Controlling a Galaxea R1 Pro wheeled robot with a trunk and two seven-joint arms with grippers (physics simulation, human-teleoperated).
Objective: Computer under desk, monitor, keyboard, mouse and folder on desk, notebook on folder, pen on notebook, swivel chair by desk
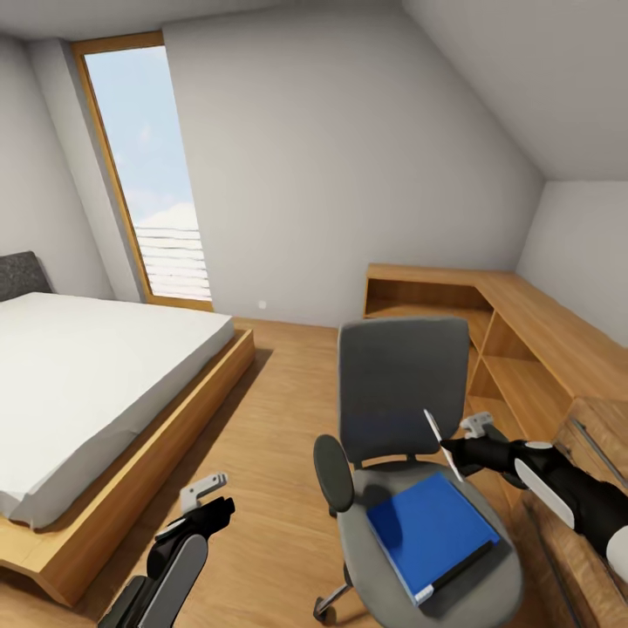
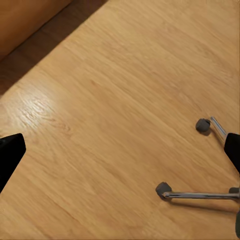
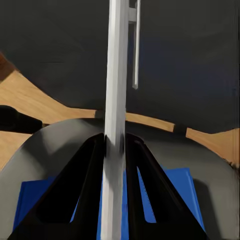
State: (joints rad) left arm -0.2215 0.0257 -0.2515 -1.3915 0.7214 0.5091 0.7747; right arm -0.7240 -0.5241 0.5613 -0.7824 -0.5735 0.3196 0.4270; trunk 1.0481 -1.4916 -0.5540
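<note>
Right tool (image 1: pixel 452 451) clenched on pen (image 1: pixel 441 444), left tool (image 1: pixel 209 494) released; blue folder (image 1: pixel 429 532) on swivel chair (image 1: pixel 403 384), wood floor (image 1: pixel 262 436)

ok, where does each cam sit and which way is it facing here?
Head: high on the robot, looking down over the bedroom at the swivel chair holding the folder; both arms show.
Left wrist: on the left arm, facing the wood floor; dark fingers at the edges.
Right wrist: along fingers clamping the pen.
Shared: chair, folder, pen.
</note>
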